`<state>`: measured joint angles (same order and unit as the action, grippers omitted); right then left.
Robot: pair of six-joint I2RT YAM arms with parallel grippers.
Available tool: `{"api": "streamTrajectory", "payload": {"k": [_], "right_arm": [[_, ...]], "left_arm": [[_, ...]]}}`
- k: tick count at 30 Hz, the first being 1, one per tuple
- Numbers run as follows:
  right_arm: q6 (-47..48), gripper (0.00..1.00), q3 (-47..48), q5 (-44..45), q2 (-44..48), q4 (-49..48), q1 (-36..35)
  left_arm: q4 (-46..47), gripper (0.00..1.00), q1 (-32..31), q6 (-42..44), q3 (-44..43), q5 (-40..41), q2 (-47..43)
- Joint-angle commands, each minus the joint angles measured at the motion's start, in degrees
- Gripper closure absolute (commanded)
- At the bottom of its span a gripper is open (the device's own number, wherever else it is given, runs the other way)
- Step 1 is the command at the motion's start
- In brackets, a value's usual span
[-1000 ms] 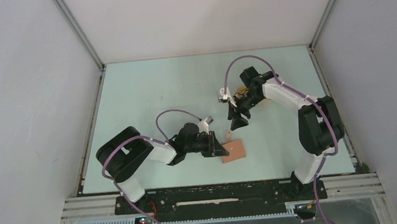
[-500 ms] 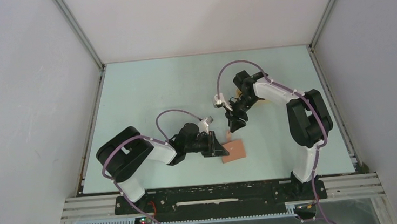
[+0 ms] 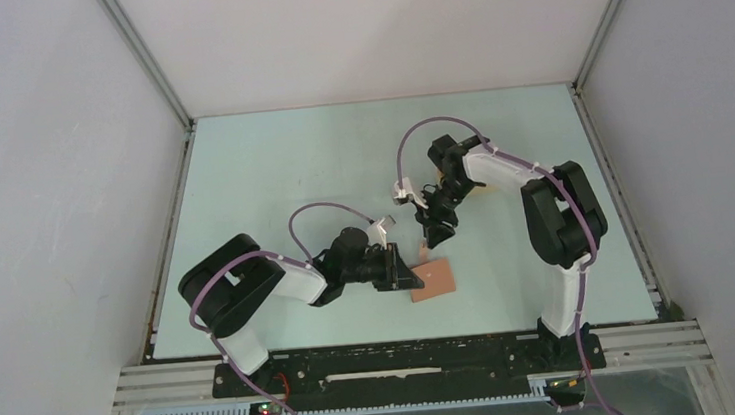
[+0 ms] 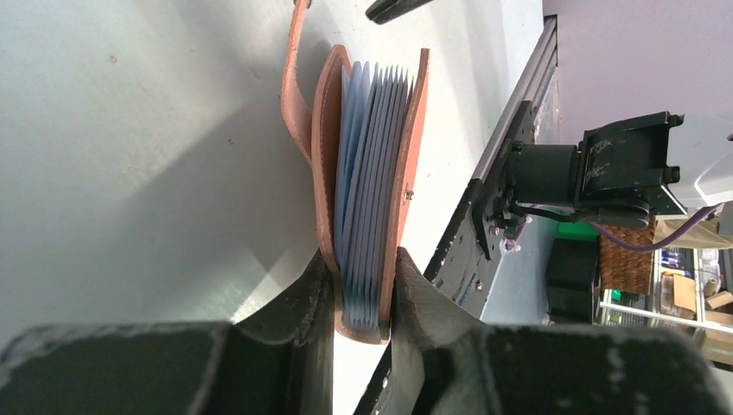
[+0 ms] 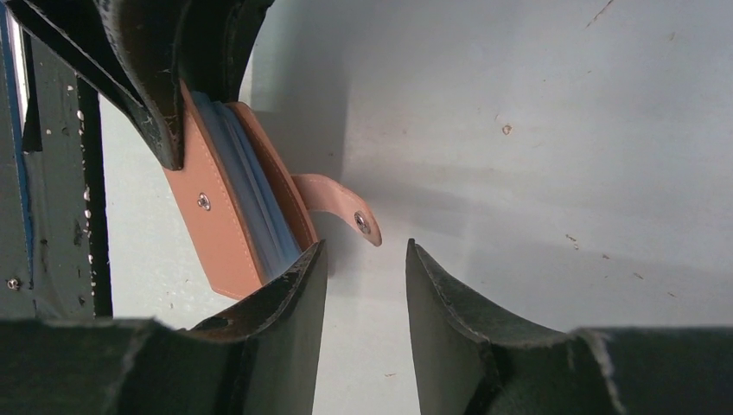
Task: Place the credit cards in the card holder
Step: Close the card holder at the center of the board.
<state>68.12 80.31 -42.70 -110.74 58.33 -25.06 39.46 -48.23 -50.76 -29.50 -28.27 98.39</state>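
The card holder is a reddish-brown wallet with pale blue-grey pockets fanned open. My left gripper is shut on its lower end, one finger on each cover. It has one cover facing up, its snap strap sticking out to the side. My right gripper hovers just beyond the holder, open, with only bare table between its fingers; the strap's tip lies just ahead of the gap. In the overhead view the right gripper points down at the holder. The credit cards are out of view.
A sliver of something tan shows behind the right arm's wrist. The black rail at the table's near edge runs close beside the holder. Enclosure walls stand on the left, right and far sides.
My right arm has come down, bringing its gripper close above the card holder. The left arm and the holder have stayed put.
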Motion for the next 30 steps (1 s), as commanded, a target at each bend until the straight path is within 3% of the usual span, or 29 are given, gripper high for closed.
{"api": "streamTrajectory", "payload": {"k": [1, 30], "right_arm": [[0.42, 0.54, 2.84, 0.66, -0.85, 0.33, -0.52], [0.71, 0.59, 5.72, 2.79, -3.23, 2.98, -2.46]], "left_arm": [[-3.87, 1.0, -0.11, 3.21, -0.3, 2.05, 1.9], [-3.34, 1.0, -0.03, 3.39, -0.47, 1.22, 2.18]]}}
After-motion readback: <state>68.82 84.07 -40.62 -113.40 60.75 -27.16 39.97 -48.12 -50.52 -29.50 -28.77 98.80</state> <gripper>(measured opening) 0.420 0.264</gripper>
